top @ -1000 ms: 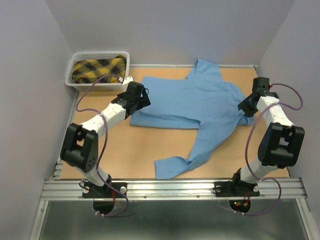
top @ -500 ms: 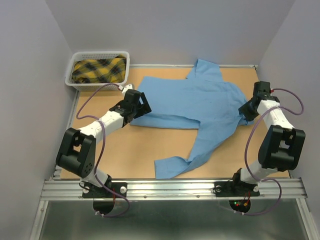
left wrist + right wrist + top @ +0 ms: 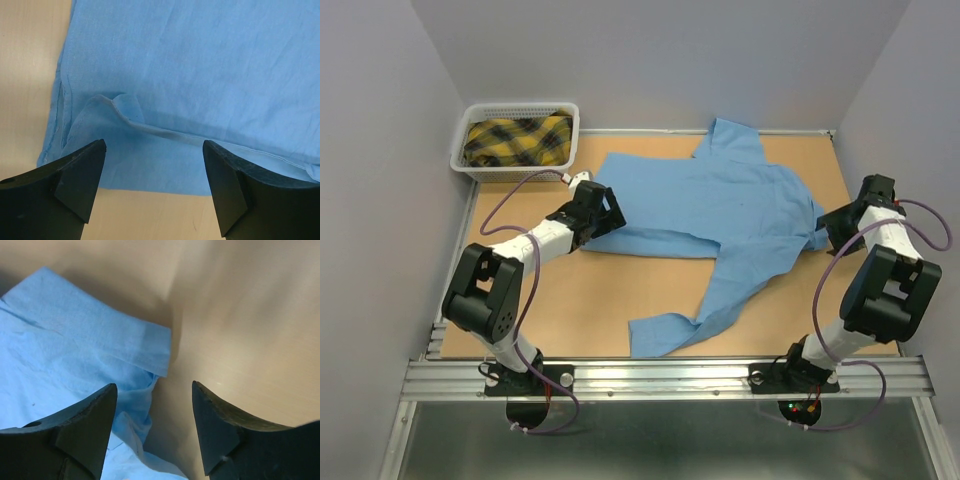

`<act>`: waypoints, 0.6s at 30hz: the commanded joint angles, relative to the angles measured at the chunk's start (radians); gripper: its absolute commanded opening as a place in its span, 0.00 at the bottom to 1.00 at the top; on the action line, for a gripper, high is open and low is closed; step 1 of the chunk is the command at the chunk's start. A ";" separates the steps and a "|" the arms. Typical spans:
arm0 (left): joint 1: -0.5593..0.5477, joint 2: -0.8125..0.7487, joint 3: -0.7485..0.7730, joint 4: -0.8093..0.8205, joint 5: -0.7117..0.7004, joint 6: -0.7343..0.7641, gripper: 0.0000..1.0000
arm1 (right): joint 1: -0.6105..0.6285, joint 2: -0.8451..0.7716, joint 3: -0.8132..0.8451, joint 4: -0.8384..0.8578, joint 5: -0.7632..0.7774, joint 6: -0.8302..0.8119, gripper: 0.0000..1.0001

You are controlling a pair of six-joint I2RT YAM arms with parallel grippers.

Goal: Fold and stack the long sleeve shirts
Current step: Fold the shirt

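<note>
Left tool (image 3: 154, 152) gapes wide over the rumpled hem (image 3: 127, 115) of the shirt (image 3: 720, 205). Right tool (image 3: 155, 390) is released and empty beside the collar (image 3: 127, 342). Risk: I pinch one layer and drag the cloth askew.

Your shirt (image 3: 720, 215) is thin woven cloth, matt, with a fine weave and stitched hems that show up close in the left wrist view. The table (image 3: 590, 300) under it looks like smooth, matt wood board. At its far left corner, the basket (image 3: 510, 172) is white slotted plastic and holds a soft checked cloth (image 3: 515, 140). The fingers (image 3: 65, 185) look like matt black plastic. Along the near edge runs a ribbed metal rail (image 3: 670, 378) with a dull sheen.
</note>
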 commanded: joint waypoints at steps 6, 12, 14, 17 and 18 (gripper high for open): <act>0.003 0.027 0.006 0.055 -0.004 -0.003 0.90 | 0.002 0.069 -0.056 0.053 -0.154 0.023 0.67; 0.005 0.047 -0.006 0.071 -0.015 -0.009 0.90 | 0.002 0.084 -0.105 0.087 -0.179 0.032 0.64; 0.006 0.056 -0.007 0.072 -0.016 -0.009 0.90 | 0.002 0.097 -0.115 0.098 -0.185 0.036 0.61; 0.011 0.071 -0.012 0.077 -0.019 -0.017 0.90 | 0.002 0.109 -0.116 0.107 -0.178 0.044 0.56; 0.012 0.076 -0.014 0.077 -0.019 -0.020 0.90 | 0.002 0.109 -0.115 0.107 -0.173 0.047 0.56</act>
